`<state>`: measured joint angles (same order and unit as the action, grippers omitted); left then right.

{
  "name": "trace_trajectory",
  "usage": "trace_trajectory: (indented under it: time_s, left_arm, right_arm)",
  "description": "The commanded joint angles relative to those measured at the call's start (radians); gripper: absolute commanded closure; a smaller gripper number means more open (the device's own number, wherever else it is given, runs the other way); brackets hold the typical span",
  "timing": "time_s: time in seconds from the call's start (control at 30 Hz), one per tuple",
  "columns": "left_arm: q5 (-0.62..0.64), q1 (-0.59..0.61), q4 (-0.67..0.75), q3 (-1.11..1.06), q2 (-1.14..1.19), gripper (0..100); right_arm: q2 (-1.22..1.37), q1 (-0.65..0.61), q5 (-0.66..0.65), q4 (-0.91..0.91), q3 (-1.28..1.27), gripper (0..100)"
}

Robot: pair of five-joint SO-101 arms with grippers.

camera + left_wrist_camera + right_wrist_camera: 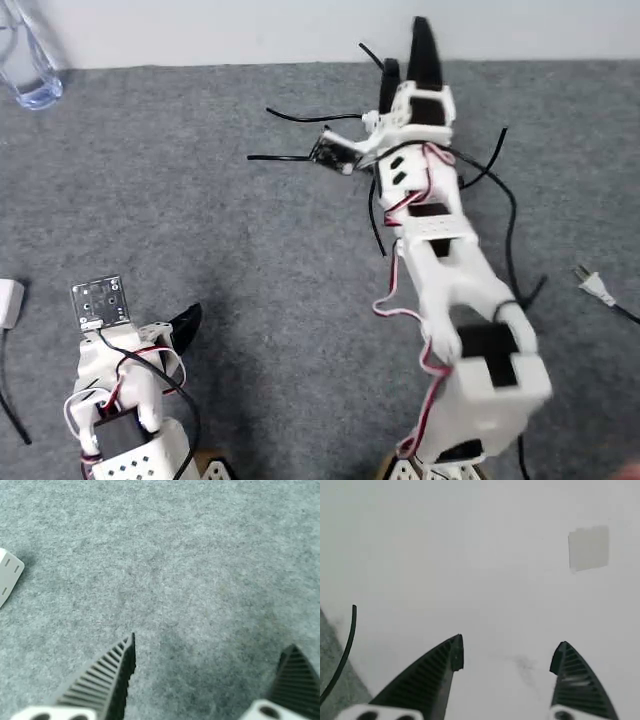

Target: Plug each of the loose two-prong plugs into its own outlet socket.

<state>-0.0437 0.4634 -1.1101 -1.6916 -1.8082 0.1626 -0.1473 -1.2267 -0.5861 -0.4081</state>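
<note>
Holding the left hand spread and empty, low over the grey bench, near a white socket block lying at the bench's left edge. Pointing the right hand, likewise spread and gripping nothing, up toward the white wall, well apart from the white two-prong plug lying flat at the right side of the bench.

Judging the risks:
- Possibly snagging the black cords looping around the right arm when swinging down to the plug.
- Possibly pinching the flat plug askew and bringing the prongs tilted to the slots.
- Possibly shoving the loose socket block across the bench instead of seating the prongs, unless bracing it with the left hand.
- Possibly dragging on the plug's lead, with plug and block lying well apart.

Counting: two arms, two hands, one plug, one socket block, several black cords with ends too unclear to tell, and one clear container at the far left corner.
</note>
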Motion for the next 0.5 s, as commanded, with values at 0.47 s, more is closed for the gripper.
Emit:
trace_trajectory:
  time_s: [0.47]
  left_arm:
    - [0.012, 0.002, 0.011, 0.008, -0.011, 58]
  right_arm:
    - [-0.731, 0.008, 0.437, 1.173, -0.008, 74.2]
